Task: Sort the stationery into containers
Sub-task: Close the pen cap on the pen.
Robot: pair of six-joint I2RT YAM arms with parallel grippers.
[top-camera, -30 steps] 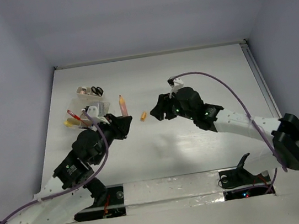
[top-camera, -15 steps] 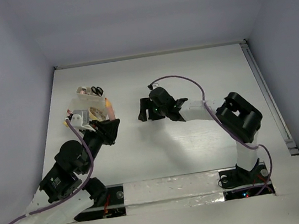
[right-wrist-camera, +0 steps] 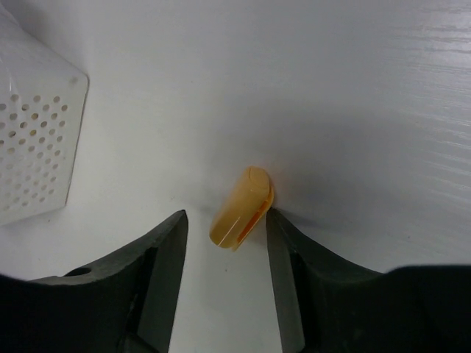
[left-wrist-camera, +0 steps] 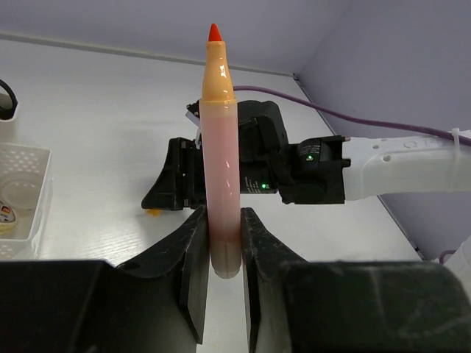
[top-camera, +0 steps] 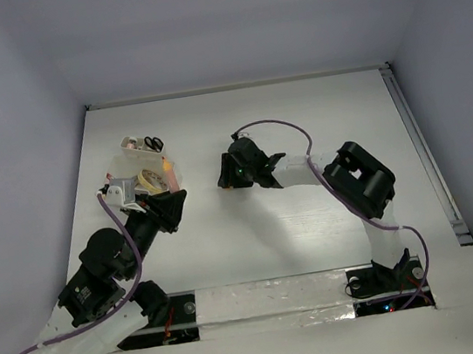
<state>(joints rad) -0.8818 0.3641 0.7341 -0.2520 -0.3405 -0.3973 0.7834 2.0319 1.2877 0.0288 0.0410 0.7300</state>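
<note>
Left fingers (left-wrist-camera: 193, 257) clamp pink marker (left-wrist-camera: 221, 184), tip forward; right fingers (right-wrist-camera: 165, 257), open, straddle orange cap (right-wrist-camera: 241, 206).

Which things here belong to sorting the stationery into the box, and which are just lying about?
Job: marker held in the left claw; orange cap inside the open right claw; white box; scissors in it.
Just there: purple cable; silver tape strip.

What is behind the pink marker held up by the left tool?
The black right tool, down at the table, straddling a small orange piece. The pink marker covers a strip of its middle, which cannot be seen.
</note>
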